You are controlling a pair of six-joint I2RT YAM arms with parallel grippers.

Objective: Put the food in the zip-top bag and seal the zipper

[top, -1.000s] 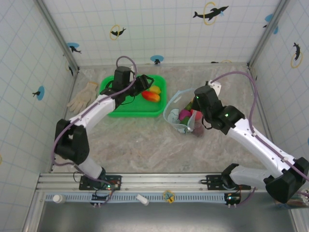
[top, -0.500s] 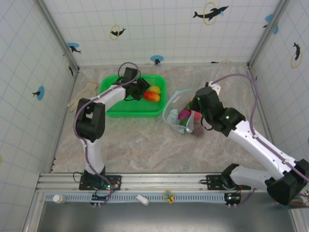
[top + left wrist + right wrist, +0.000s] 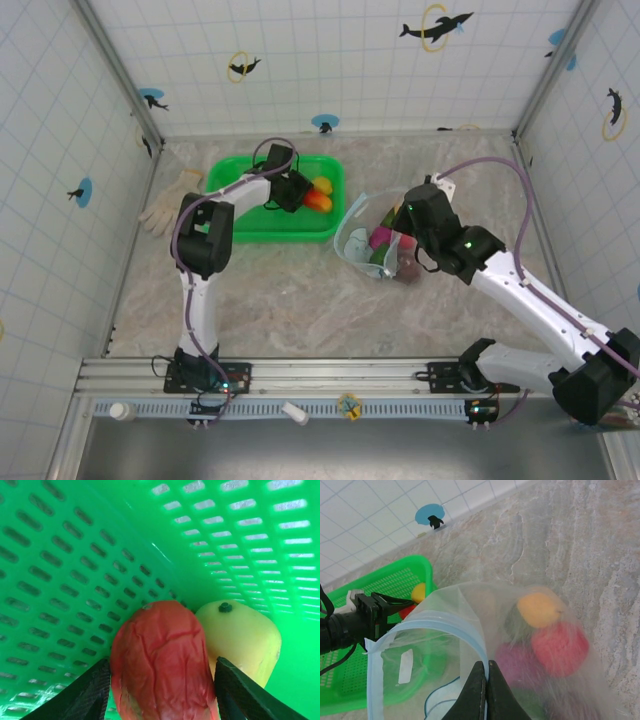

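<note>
On the desk, the right gripper is pinching the zip-top bag at its zipper, jaws together on the plastic. Orange, red and magenta food is lying inside. Farther back, in the green basket, the left gripper is straddling a red fruit, jaws apart and close against it; whether they are squeezing it, I cannot tell. A yellow fruit is touching it.
</note>
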